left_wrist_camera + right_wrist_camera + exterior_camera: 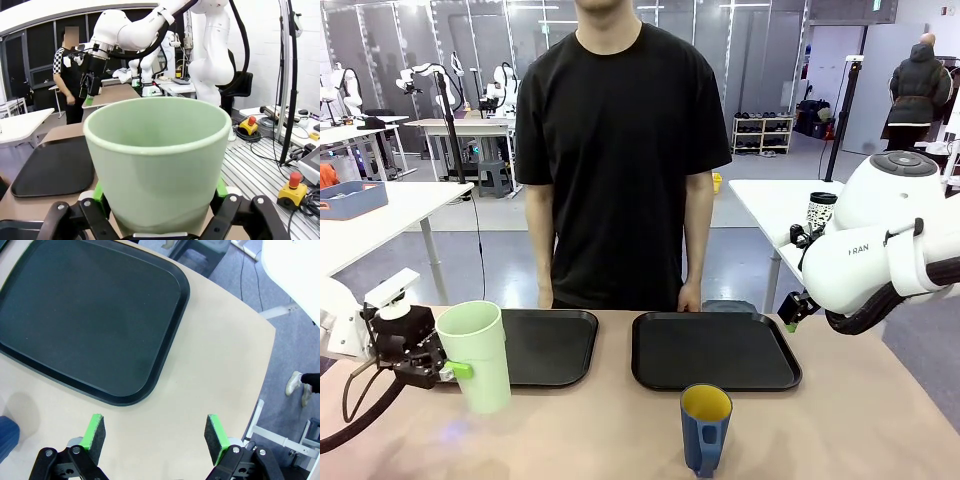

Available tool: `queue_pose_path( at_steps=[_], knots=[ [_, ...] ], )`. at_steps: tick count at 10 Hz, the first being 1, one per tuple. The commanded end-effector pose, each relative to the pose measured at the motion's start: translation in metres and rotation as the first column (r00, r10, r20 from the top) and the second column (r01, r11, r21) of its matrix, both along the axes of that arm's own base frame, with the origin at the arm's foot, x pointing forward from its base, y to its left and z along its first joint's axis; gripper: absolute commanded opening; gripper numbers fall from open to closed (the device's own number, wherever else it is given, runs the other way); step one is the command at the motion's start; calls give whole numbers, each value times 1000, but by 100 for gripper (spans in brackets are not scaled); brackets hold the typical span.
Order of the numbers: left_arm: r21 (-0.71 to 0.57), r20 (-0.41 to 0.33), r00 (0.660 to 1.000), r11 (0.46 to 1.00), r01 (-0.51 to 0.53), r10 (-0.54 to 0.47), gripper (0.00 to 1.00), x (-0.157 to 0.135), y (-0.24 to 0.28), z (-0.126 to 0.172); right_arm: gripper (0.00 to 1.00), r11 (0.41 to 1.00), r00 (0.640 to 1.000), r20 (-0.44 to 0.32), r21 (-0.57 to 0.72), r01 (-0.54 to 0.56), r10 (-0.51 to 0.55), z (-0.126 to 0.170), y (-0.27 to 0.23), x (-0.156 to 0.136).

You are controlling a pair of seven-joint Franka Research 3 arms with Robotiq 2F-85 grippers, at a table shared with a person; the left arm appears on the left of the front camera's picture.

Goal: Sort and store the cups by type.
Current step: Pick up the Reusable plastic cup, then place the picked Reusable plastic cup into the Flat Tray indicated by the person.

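The tall pale green tumbler (476, 355) is held up over the table's left, in front of the left black tray (555, 345). My left gripper (448, 368) is shut on it from the left. In the left wrist view the tumbler (157, 160) sits between the green pads (98, 192). The dark blue mug (705, 428) with a yellow inside stands at the front centre, handle towards me. My right gripper (790, 322) hangs open above the table's right side, beyond the right tray (715, 352). In the right wrist view its pads (93, 432) stand wide apart over bare table, beside the tray (90, 315).
A person in a black shirt (620, 150) stands at the far edge, hands down by the trays. A white speckled cup (820, 210) stands on another table behind my right arm. The blue mug's edge (7, 435) shows at the left of the right wrist view.
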State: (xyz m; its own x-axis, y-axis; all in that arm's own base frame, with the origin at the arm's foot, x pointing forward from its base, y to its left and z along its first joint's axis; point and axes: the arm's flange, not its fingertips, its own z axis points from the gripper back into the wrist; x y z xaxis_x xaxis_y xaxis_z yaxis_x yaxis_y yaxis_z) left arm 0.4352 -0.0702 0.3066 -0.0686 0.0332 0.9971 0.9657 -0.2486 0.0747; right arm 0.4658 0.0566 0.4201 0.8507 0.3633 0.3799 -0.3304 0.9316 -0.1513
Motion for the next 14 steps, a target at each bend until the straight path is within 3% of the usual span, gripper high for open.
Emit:
queue_pose_path(
  at_steps=[1, 14],
  knots=[
    [1, -1, 1000, 1000, 7, -7, 61, -1, -1, -2, 100, 1000, 1000, 0, 2, 1, -1, -1, 0, 0],
    [1, -1, 1000, 1000, 7, -7, 61, -1, -1, -2, 100, 1000, 1000, 0, 2, 1, -1, -1, 0, 0]
  ],
)
